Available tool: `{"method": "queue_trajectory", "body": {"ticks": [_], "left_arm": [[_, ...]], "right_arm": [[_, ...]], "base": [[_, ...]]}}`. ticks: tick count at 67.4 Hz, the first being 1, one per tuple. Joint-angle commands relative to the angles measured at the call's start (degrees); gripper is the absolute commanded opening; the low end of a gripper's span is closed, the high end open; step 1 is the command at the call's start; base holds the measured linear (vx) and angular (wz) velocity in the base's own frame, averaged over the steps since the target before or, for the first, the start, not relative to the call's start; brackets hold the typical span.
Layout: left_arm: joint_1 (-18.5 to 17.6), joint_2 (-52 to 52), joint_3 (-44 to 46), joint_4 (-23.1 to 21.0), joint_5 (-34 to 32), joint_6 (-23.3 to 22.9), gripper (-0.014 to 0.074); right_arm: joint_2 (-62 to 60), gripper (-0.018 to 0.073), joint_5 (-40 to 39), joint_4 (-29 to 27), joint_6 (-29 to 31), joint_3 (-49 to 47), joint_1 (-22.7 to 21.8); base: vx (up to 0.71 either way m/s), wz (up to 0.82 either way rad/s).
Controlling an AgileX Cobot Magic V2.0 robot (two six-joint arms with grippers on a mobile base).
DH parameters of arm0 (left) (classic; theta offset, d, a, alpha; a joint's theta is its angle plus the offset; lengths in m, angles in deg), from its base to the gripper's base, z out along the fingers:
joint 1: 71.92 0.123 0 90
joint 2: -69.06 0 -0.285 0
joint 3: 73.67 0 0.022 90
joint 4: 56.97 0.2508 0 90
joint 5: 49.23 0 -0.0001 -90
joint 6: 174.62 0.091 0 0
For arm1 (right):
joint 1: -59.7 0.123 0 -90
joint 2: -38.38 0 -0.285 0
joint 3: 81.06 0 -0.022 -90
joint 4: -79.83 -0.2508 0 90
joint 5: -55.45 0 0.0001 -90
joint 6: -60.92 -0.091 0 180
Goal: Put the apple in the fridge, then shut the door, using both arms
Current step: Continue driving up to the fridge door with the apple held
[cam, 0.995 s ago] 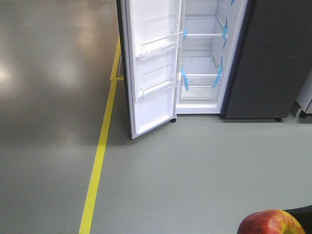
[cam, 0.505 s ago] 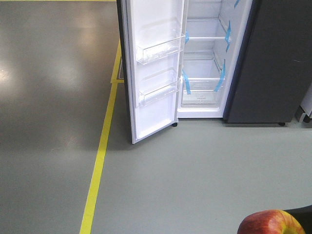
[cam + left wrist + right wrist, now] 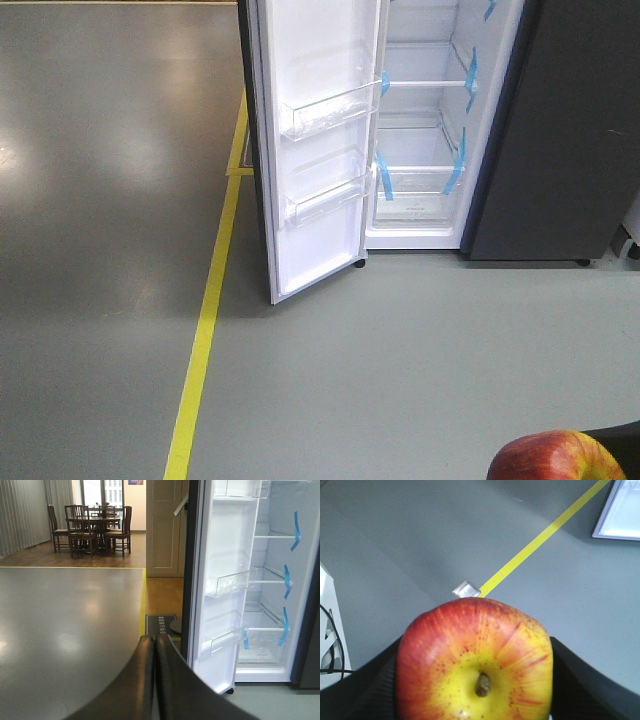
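The red and yellow apple (image 3: 475, 665) fills the right wrist view, stem toward the camera. My right gripper (image 3: 476, 682) is shut on it, with black fingers (image 3: 367, 690) pressed against both sides. In the front view the apple (image 3: 555, 458) peeks in at the bottom right. Ahead, the fridge (image 3: 420, 140) shows its white interior, glass shelves and blue tape. Its door (image 3: 315, 150) is swung wide open to the left, clear bins facing me. My left gripper (image 3: 155, 647) is shut and empty, held in the air short of the door (image 3: 225, 585).
A yellow tape line (image 3: 205, 330) runs along the grey floor left of the door. A dark grey panel (image 3: 570, 130) stands right of the open compartment. Far behind are a dining table with chairs (image 3: 95, 527), a wooden cabinet (image 3: 165, 525) and a dark floor mat (image 3: 160, 624).
The fridge and its door have slid lower in the front view and look slightly nearer. The apple stays in the same spot in my right gripper.
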Motion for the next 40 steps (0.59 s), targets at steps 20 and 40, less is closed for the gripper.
{"method": "queue_trajectory", "body": {"ticks": [20,40], "left_arm": [[0.2,0.9,-1.6,-0.5,-4.4,-0.1,-0.0005],[0.2,0.9,-1.6,-0.5,-4.4,-0.1,-0.0005]], "right_arm": [[0.0,0.0169,-3.8,-0.9,0.4,-1.6,0.0],[0.0,0.0169,-3.8,-0.9,0.4,-1.6,0.0]], "base": [[0.09,0.00],[0.10,0.00]]}}
